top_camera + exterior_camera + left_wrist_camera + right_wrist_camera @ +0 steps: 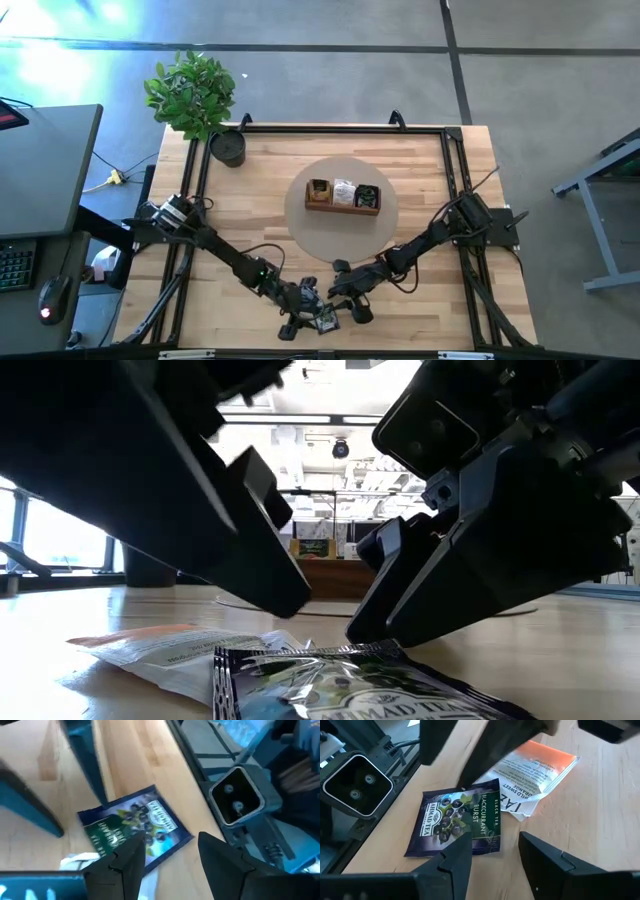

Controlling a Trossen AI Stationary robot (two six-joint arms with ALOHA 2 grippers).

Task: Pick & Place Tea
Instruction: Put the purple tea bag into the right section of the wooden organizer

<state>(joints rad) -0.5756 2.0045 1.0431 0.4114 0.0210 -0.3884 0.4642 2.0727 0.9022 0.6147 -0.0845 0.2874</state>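
Item: dark glossy square tea packet (pixel 454 822) labelled blackcurrant, flat on the light wooden table (pixel 600 820) at its near edge, overlapping a white-and-orange tea packet (pixel 532 772).

Left gripper (pixel 170 855): fingers part open, above the dark packet, holding nothing.

Right gripper (pixel 492 855): fingers apart, empty, just beside.

Long wooden tray (pixel 342 197): on a round mat (pixel 300 225), well apart.
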